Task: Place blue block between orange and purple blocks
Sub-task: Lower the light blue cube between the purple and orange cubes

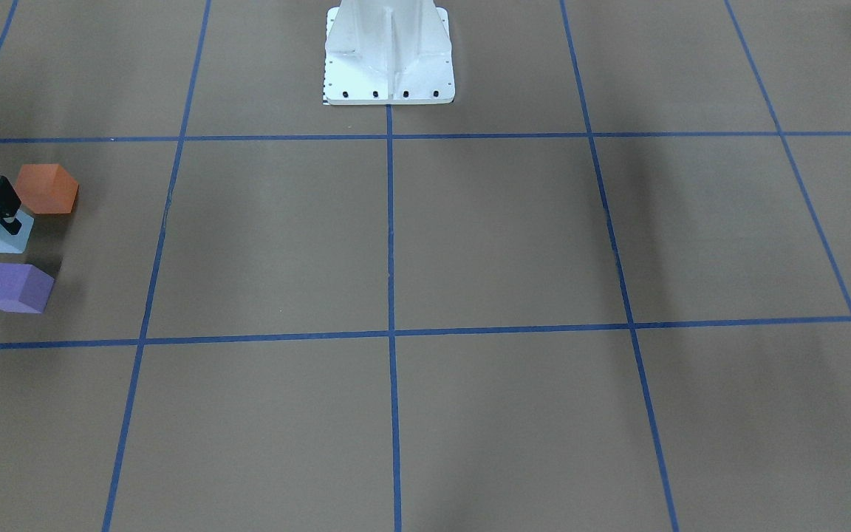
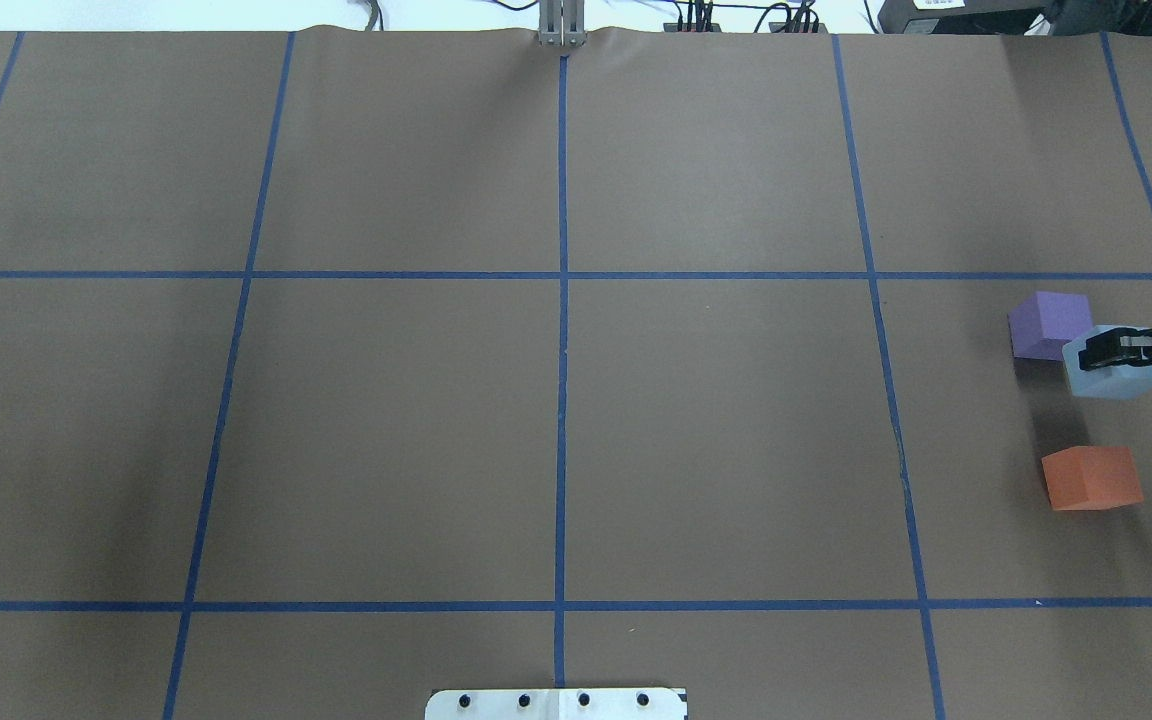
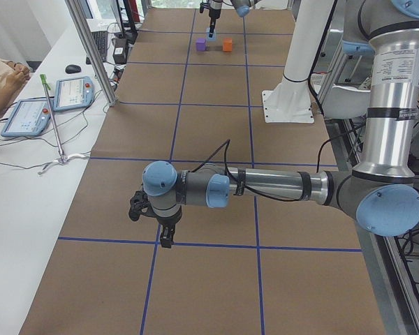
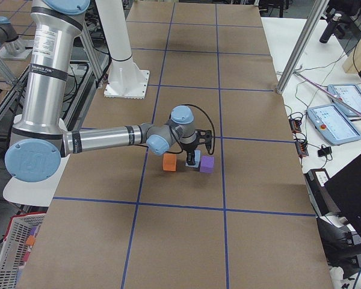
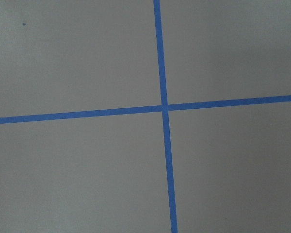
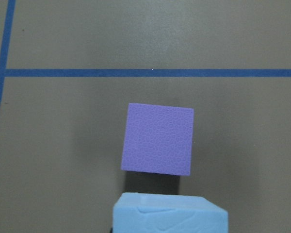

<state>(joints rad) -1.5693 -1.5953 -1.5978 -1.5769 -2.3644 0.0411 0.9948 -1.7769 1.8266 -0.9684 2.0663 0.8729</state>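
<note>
Your right hand (image 2: 1118, 348) is closed on the blue block (image 2: 1114, 378), poised between the orange block (image 2: 1092, 478) and purple block (image 2: 1048, 325); only lowering and release seem left.

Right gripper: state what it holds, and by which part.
The right gripper is shut on the blue block. It holds the block from above by its upper part, with one finger visible against a side face.

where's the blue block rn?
Overhead view, far right: the blue block is held in the right gripper, between the purple block and the orange block.
</note>
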